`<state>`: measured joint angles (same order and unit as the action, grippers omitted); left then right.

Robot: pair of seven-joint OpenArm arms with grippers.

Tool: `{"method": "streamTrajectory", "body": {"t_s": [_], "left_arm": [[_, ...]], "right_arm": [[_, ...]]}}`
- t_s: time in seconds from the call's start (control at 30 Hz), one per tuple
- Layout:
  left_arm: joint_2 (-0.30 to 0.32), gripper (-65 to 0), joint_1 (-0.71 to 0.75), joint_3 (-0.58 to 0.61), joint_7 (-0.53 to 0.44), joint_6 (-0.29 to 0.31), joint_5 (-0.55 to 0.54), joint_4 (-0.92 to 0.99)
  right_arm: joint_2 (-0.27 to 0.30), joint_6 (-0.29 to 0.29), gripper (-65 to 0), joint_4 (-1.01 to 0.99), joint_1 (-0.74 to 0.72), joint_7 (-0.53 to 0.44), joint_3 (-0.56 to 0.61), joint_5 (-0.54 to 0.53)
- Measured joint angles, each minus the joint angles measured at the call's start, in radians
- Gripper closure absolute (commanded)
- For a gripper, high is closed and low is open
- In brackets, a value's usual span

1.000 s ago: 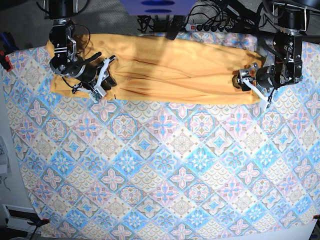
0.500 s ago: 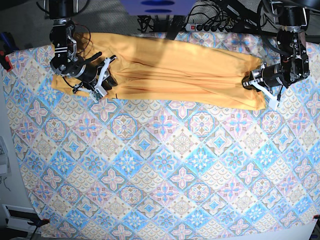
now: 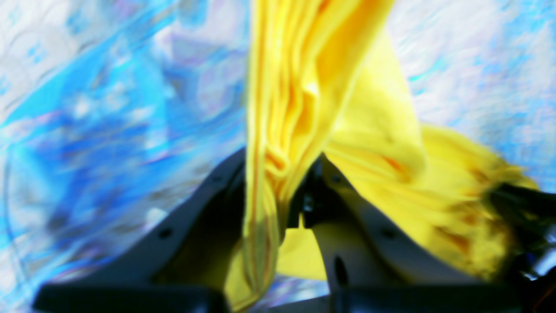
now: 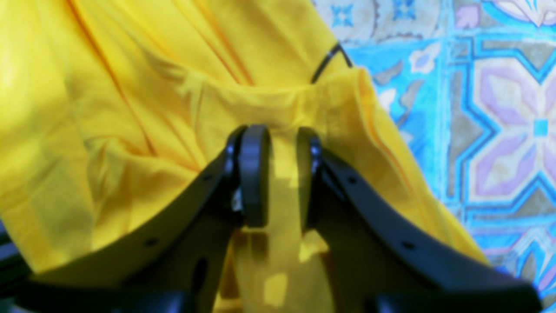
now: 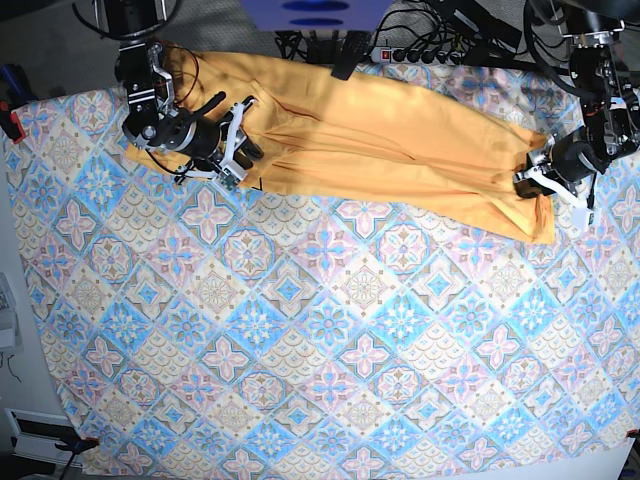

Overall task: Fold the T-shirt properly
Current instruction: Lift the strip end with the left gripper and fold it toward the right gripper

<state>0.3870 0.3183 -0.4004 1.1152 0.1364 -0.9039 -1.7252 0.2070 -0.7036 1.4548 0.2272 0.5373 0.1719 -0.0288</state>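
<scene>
Change: both grippers and T-shirt (image 5: 380,140) ends were shifted rightward.
Left gripper (image 5: 535,180): clenched on one T-shirt end.
Right gripper (image 5: 238,145): part open over fabric.
T-shirt: stretched across tablecloth (image 5: 320,340) on desk.

Seen from overhead, the base view looks straight down on the whole tabletop (image 5: 320,330), its patterned cloth filling the frame, with the two arms at the far edge. The left wrist view sits just behind its own fingers (image 3: 347,217) and peers along them at very close range, blurred, onto the T-shirt (image 3: 299,87) and cloth beyond. The right wrist view does likewise behind its fingers (image 4: 254,174), sharper. Each wrist view shares one end of the T-shirt with the base view.
</scene>
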Motion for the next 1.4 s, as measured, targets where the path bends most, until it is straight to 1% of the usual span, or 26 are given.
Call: {"method": "streamTrajectory", "body": {"t_s": [0.03,0.13,0.17,0.23,0.3,0.4,0.57,0.63,0.73,0.87,0.97,1.13,1.2,1.33,1.4], "left_arm": [[-0.011,0.0,0.011,0.005,0.006,0.004,-0.017,-0.03],[-0.034,0.0,0.018,0.056,0.096,-0.002,-0.047,-0.113],[-0.052,0.0,0.011,0.065,0.109,0.0,-0.058,-0.13],[-0.1,0.0,0.003,0.076,0.114,0.0,-0.079,-0.148],[-0.143,0.0,-0.002,0.085,0.143,0.0,-0.088,-0.158],[-0.179,0.0,-0.01,0.125,0.167,-0.001,-0.077,-0.159],[-0.259,0.0,-0.013,0.244,0.169,0.0,-0.073,-0.16],[-0.283,0.0,-0.007,0.266,0.178,0.0,-0.073,-0.159],[-0.304,0.0,-0.008,0.285,0.171,-0.001,-0.058,-0.158],[-0.313,0.0,-0.011,0.348,0.161,0.0,0.023,-0.153],[-0.335,0.0,-0.018,0.365,0.161,0.0,0.029,-0.113],[-0.336,0.0,-0.045,0.414,0.161,0.0,0.037,-0.064],[-0.34,-3.9,-0.056,0.421,0.16,0.0,0.037,-0.06],[-0.331,-18.3,-0.065,0.462,0.162,-0.001,0.037,-0.06],[-0.311,-22.5,-0.075,0.488,0.164,0.0,0.026,-0.061]], "right_arm": [[-0.008,0.0,-12.5,-0.002,-0.005,0.002,-0.002,0.001],[-0.015,0.001,-12.5,-0.003,-0.007,0.001,-0.002,0.003],[-0.014,0.001,-12.5,-0.003,-0.009,-0.002,-0.002,0.003],[-0.013,-0.002,-12.5,-0.006,-0.025,0.013,0.001,0.005],[-0.015,0.0,-12.5,-0.01,-0.039,0.013,0.005,0.012],[-0.013,0.001,-12.5,-0.01,-0.036,0.009,0.005,0.014],[-0.014,0.001,-12.5,-0.01,-0.035,0.009,0.003,0.014],[-0.013,0.001,-12.5,-0.01,-0.035,0.009,0.003,0.014],[-0.013,0.001,-12.5,-0.01,-0.036,0.01,0.002,0.014],[-0.013,0.001,-12.5,-0.008,-0.033,0.009,0.002,0.014],[-0.012,0.001,-12.5,-0.008,-0.033,0.009,0.002,0.014],[-0.01,0.001,-12.5,-0.001,-0.03,0.01,0.002,0.015],[-0.01,0.001,-12.5,0.012,-0.03,0.018,0.002,0.022],[-0.007,0.008,-12.5,0.038,-0.025,0.022,-0.001,0.023],[-0.008,0.008,-12.5,0.043,-0.026,0.021,-0.001,0.022]]}}
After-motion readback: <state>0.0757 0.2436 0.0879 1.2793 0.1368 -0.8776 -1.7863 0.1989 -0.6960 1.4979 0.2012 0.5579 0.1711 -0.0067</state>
